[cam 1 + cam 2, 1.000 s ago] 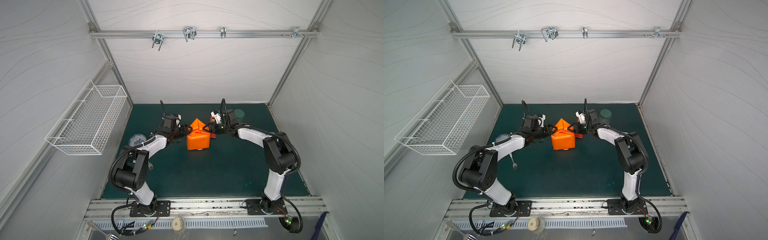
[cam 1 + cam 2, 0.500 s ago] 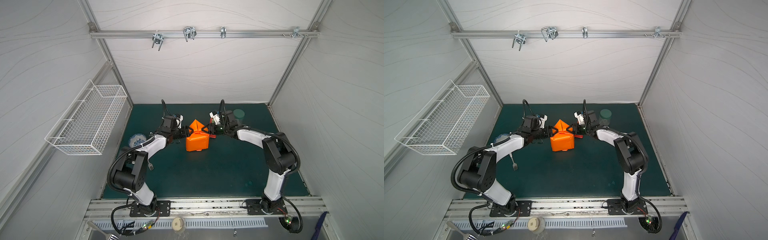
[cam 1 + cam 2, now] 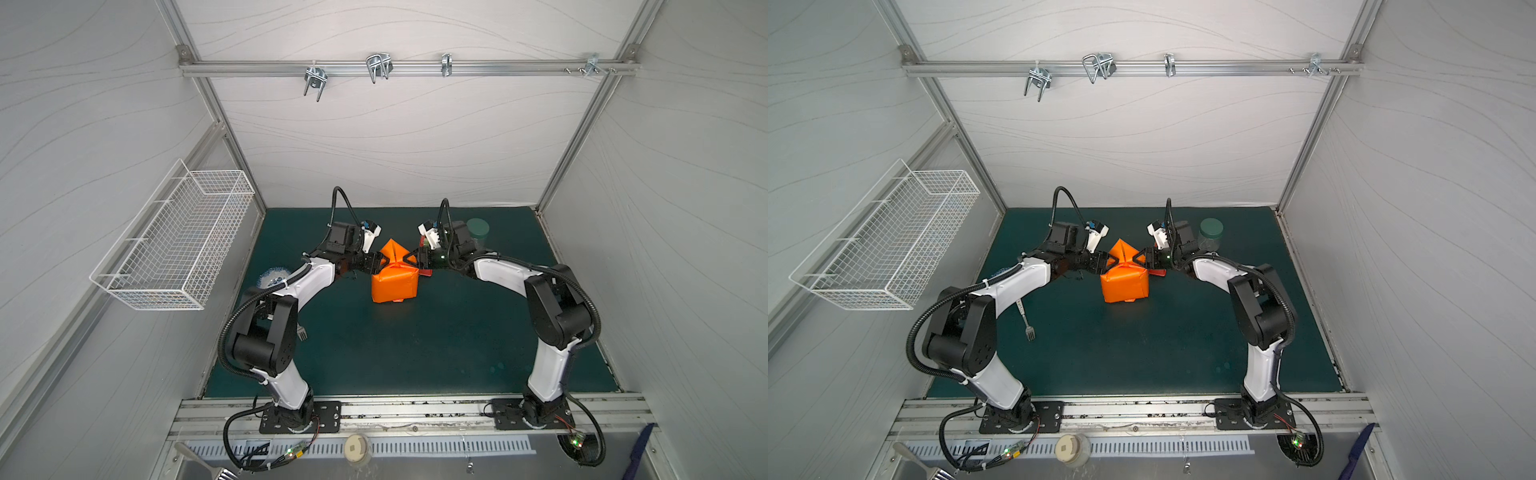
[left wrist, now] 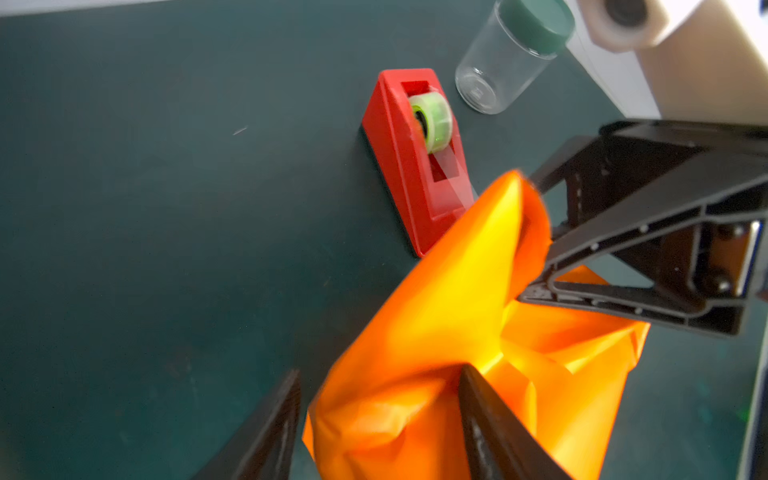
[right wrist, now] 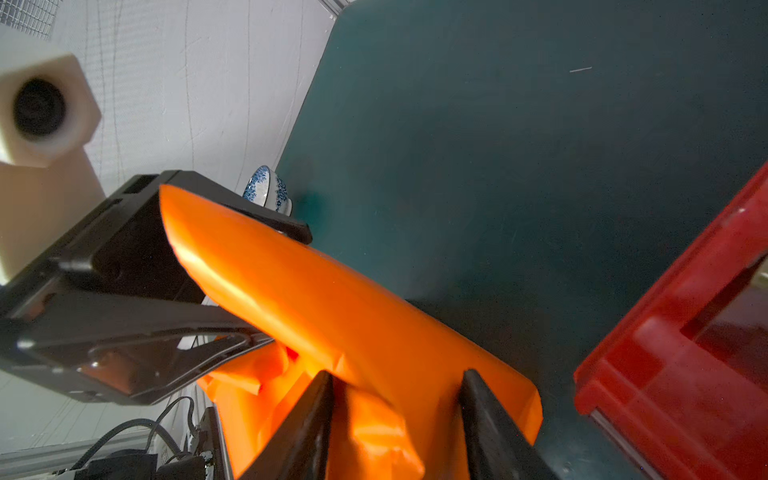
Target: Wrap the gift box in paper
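Note:
The paper (image 3: 395, 284) (image 3: 1125, 286) is folded into an orange bundle in the middle of the green mat, with a pointed flap standing up at its far end. The gift box is hidden under it. My left gripper (image 3: 383, 264) (image 3: 1109, 264) meets the flap from the left and my right gripper (image 3: 410, 262) (image 3: 1138, 262) from the right. In the left wrist view the left gripper (image 4: 380, 374) is open, with crumpled paper (image 4: 449, 299) between its fingers. In the right wrist view the right gripper (image 5: 397, 374) is also open astride the paper (image 5: 332, 307).
A red tape dispenser (image 4: 419, 166) (image 3: 425, 272) sits just right of the bundle, and a clear jar with a green lid (image 3: 477, 232) (image 4: 511, 54) stands behind the right arm. A blue-and-white bowl (image 5: 266, 191), a fork (image 3: 1027, 324) and a wall-mounted wire basket (image 3: 174, 245) are on the left.
Both grippers have stayed about where they were, at the upright flap on its two sides. The bundle has barely shifted.

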`<state>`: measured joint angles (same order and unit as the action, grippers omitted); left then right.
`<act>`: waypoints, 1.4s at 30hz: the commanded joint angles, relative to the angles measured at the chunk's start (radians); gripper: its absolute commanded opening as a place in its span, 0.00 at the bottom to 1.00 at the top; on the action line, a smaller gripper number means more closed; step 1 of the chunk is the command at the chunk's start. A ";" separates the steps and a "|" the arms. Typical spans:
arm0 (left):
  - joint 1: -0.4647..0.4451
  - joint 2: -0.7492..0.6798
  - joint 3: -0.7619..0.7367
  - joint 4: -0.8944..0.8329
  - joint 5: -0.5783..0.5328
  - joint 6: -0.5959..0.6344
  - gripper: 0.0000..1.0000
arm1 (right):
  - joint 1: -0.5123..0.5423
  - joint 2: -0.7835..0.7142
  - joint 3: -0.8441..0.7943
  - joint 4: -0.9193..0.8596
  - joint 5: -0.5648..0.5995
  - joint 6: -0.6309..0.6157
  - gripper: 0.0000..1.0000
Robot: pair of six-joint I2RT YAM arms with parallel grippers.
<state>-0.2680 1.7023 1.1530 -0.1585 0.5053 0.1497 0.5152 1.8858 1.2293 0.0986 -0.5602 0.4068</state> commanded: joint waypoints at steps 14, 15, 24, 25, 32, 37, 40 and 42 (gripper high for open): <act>-0.004 0.108 0.217 -0.216 0.207 0.496 0.29 | 0.005 0.027 -0.017 -0.091 0.008 -0.039 0.49; -0.005 0.106 0.213 -0.206 0.215 0.502 0.27 | 0.005 0.027 -0.018 -0.090 0.009 -0.039 0.49; -0.005 0.049 0.143 -0.147 0.243 0.565 0.11 | 0.007 0.030 -0.021 -0.083 0.016 -0.021 0.49; -0.005 0.040 0.127 -0.132 0.243 0.576 0.10 | 0.007 0.029 -0.022 -0.083 0.018 -0.019 0.49; -0.005 -0.006 0.056 -0.081 0.246 0.638 0.13 | 0.006 0.015 -0.034 -0.081 0.037 -0.006 0.49; -0.007 -0.018 0.049 -0.062 0.258 0.621 0.19 | 0.007 0.014 -0.042 -0.079 0.038 -0.004 0.49; -0.007 -0.031 0.034 -0.039 0.290 0.621 0.20 | 0.007 0.014 -0.047 -0.076 0.039 -0.005 0.49; -0.009 -0.033 0.031 -0.039 0.298 0.627 0.18 | 0.008 0.015 -0.049 -0.073 0.037 -0.003 0.49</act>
<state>-0.2676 1.7012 1.1847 -0.2325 0.7391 0.7483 0.5167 1.8851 1.2213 0.1066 -0.5667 0.4156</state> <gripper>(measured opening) 0.193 0.493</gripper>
